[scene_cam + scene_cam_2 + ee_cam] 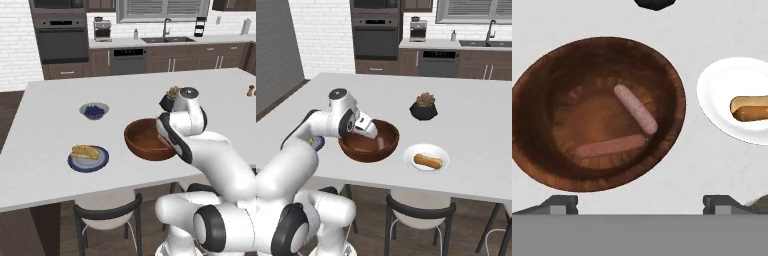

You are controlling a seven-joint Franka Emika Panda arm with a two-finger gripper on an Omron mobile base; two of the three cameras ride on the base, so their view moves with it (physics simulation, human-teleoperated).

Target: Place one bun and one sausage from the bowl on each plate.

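Hand (640, 204) hovers wide open and empty above the glossy reddish-brown wooden bowl (542, 90), where two slim pinkish sausages (611, 145) lie. Buns are plated; you next need to descend onto one sausage, then carry it to the white round plate (719, 85).

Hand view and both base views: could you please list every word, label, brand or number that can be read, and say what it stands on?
None can be read.
The wooden bowl, the white plate, the blue plate and the counter are plain, with no lettering.
The oven and the dishwasher at the back wall have control panels, too small and blurred to show any characters.
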